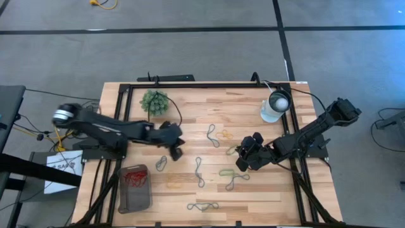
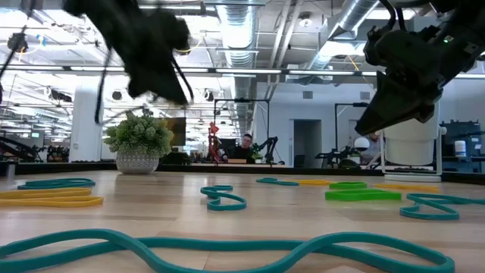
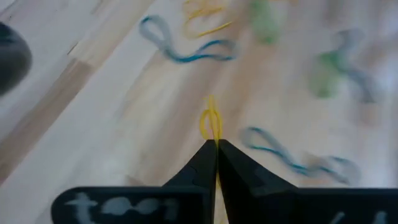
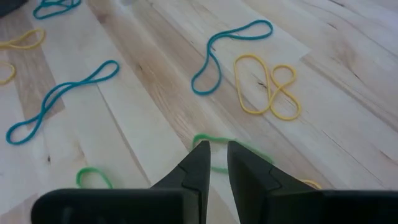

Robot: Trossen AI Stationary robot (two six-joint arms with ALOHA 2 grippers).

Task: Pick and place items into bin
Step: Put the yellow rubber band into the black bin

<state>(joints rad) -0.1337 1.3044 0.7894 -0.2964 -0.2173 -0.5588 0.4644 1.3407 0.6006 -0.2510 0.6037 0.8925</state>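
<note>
My left gripper (image 3: pixel 215 144) is shut on a yellow rubber band (image 3: pixel 210 121) and sits raised above the table's middle left (image 1: pixel 176 151), beyond the bin's far right corner. The bin (image 1: pixel 126 201), a dark grey tray near the table's near left corner, holds red bands (image 1: pixel 134 177). My right gripper (image 4: pixel 217 152) hovers right of centre (image 1: pixel 243 159), its fingers a narrow gap apart. A blurred green band (image 4: pixel 249 149) lies at their tips; whether they touch it does not show. Several teal, yellow and green bands lie flat on the wood. My left gripper pinches the yellow band between its two fingertips. A small loop of it (image 3: pixel 210 118) sticks out just past the tips. The gripper is raised off the table, and the loop is clear of the wood.
A fuzzy green plant ball (image 1: pixel 154 101) stands at the far left and a white round lamp (image 1: pixel 276 104) at the far right. A black metal frame (image 1: pixel 190 85) runs along the table's edges. Loose teal (image 4: pixel 224 50) and yellow (image 4: pixel 267 87) bands lie beyond my right gripper.
</note>
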